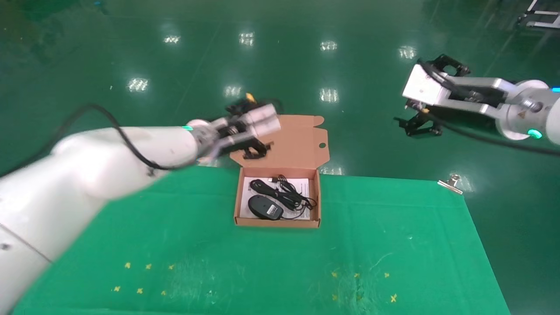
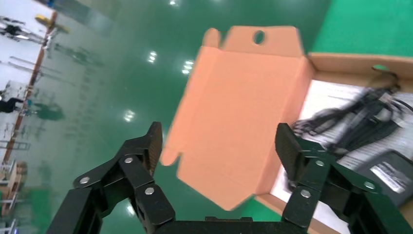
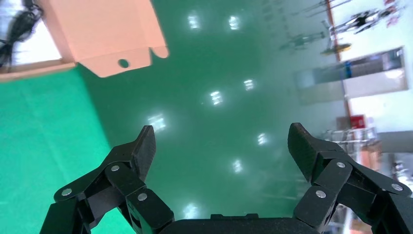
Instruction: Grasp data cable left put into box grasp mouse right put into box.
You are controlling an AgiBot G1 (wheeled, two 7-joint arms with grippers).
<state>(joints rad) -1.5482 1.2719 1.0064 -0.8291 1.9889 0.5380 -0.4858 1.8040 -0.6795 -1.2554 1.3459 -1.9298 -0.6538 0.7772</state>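
Orange-brown cardboard catches the eye first: the box [image 1: 277, 221] sits on the green cloth of the bench [image 1: 393, 245], close to the far edge and roughly midway between the left and right edges, its tabbed lid [image 1: 291, 142] folded back past that far edge with the small round hole showing. Inside, on a white printed sheet [image 1: 306, 186], lies the data cable [image 1: 280, 190], a loose black bundle running across the far part of the box, and just nearer lies the mouse [image 1: 264, 207], black and oval, touching or nearly touching the cable. The left gripper [image 1: 255, 151] hangs over the far edge of the bench beside the left side of the open lid, its fingers [image 2: 148, 146] spread wide with nothing between them; from the left wrist view the lid fills the gap beyond the jaws without being pinched. The right gripper [image 1: 420, 124] is well off beyond the far right corner, out over the glossy green floor [image 1: 280, 52], its fingers [image 3: 141, 151] likewise spread apart and empty. A metal clip [image 1: 450, 183] grips the cloth at the far right corner.
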